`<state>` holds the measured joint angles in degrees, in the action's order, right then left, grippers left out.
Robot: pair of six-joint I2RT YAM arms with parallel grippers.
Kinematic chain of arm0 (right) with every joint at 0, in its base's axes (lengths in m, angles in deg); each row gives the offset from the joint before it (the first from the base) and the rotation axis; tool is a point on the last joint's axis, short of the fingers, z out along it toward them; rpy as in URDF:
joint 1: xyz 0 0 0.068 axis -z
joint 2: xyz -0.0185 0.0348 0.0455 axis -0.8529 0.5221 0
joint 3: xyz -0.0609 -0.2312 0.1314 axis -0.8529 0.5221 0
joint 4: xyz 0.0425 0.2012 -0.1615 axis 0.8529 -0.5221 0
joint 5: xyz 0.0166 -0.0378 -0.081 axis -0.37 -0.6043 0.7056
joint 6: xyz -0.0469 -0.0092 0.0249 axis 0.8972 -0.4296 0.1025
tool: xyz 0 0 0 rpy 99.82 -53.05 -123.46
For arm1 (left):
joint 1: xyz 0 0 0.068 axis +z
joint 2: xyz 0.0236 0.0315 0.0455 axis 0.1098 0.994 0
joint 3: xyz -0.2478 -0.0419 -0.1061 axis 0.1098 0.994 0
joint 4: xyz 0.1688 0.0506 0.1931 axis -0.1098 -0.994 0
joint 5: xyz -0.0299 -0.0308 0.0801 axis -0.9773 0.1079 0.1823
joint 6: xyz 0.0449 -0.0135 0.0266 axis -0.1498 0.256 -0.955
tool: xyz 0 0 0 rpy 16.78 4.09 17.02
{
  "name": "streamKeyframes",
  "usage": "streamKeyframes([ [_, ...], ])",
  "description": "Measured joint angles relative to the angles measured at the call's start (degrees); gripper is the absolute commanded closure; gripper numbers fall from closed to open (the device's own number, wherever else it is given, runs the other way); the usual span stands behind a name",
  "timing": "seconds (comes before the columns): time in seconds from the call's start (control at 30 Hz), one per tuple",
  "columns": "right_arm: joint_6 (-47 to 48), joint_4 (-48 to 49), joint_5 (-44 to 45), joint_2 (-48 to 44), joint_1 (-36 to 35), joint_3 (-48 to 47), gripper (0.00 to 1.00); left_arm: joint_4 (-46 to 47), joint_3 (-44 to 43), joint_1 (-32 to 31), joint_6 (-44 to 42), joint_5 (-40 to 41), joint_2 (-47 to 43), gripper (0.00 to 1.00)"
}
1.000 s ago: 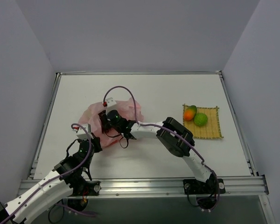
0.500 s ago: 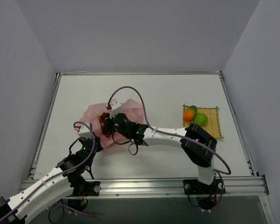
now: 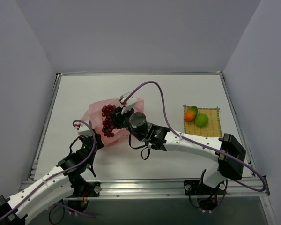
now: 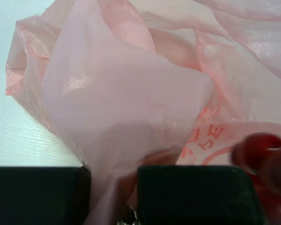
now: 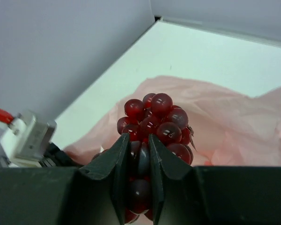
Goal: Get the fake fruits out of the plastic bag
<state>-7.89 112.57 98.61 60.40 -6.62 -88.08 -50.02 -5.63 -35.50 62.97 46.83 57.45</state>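
When you look from above, your right claw (image 3: 118, 118) is clenched on the dark red grapes (image 3: 107, 122). Its own camera shows this well. The two black fingers (image 5: 117, 164) squeeze the low part of the bunch, and the round top berries stick up past the tips. The grapes sit over the middle of the pink bag (image 3: 91, 115), on the left half of the table (image 3: 168, 91). The bunch hangs clear above the bag.

Your left claw (image 3: 91, 139) is at the near edge of the bag. Its camera shows a fold of the thin pink film running down between its two black pads (image 4: 37, 194), so it is clenched on the bag. The bag is crinkly and has red print on it.

Over on the right, well apart from the bag, lies a yellow mat (image 3: 213, 131). Two fruits rest on it, touching each other. An orange and green mango (image 3: 190, 113) is on the left, and a round green fruit (image 3: 201, 120) is just to its right.
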Motion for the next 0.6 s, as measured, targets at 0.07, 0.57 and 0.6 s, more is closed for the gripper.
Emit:
streamKeyframes([
  [0.07,-0.24,1.90,-0.15,-1.55,0.79,0.00,1.00,0.50,0.00,0.00,0.00,-0.13,0.35,0.98],
  [0.57,-1.79,-1.03,2.21,-12.31,4.46,3.78,1.00,1.92,0.04,0.26,-0.98,-1.31,0.15,0.98],
  [0.6,-1.68,-2.43,3.85,-15.39,4.72,4.17,1.00,1.95,0.04,0.26,-1.18,-1.57,0.15,0.97],
])
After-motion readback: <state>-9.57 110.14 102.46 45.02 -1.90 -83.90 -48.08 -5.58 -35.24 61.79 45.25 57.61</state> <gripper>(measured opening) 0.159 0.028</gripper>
